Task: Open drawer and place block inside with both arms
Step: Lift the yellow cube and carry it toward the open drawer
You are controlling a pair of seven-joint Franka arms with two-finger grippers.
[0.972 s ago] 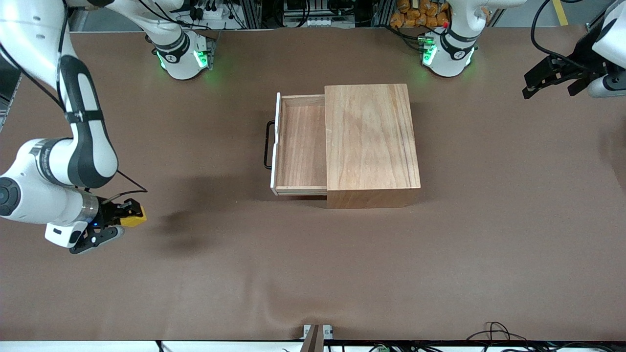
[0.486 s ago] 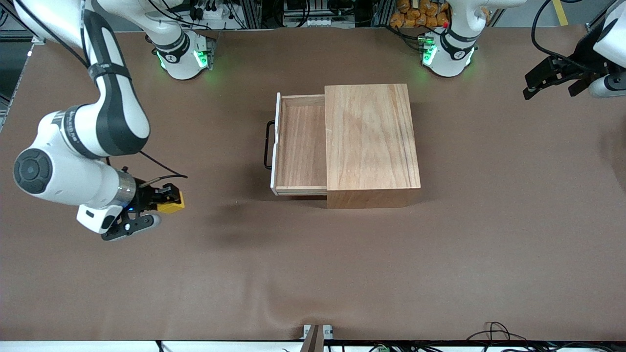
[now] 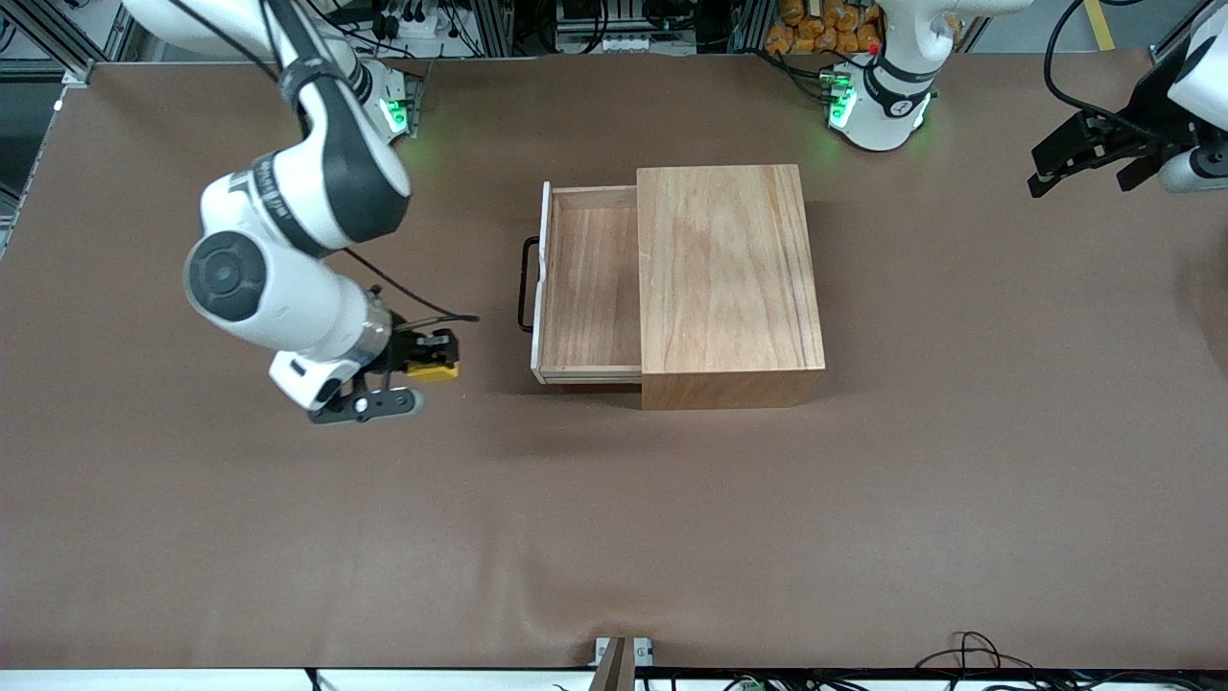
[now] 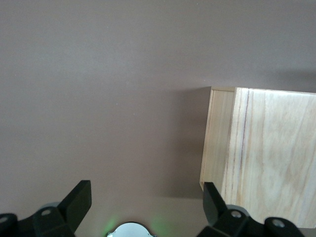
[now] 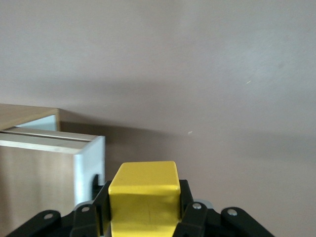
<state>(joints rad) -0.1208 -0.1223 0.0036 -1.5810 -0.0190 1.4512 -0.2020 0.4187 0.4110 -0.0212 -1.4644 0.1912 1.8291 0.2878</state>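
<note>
One block [image 3: 431, 369], pinched tight in the right end effector [image 3: 429, 363], hangs over the tabletop [image 3: 614, 537] just short of the open drawer [image 3: 587, 283]; left end effector [image 3: 1089, 154] waits, spread wide.

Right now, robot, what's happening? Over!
Right gripper shut on block, over table beside drawer. Drawer open. Left gripper open, waiting at its table end. Nothing in the way.

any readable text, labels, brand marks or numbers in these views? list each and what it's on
None can be read.
Small dark marks on the white collars of both arm bases: too small to read.
The drawer, its wooden box, the yellow block in the right gripper and the table: no text or sign on them.
</note>
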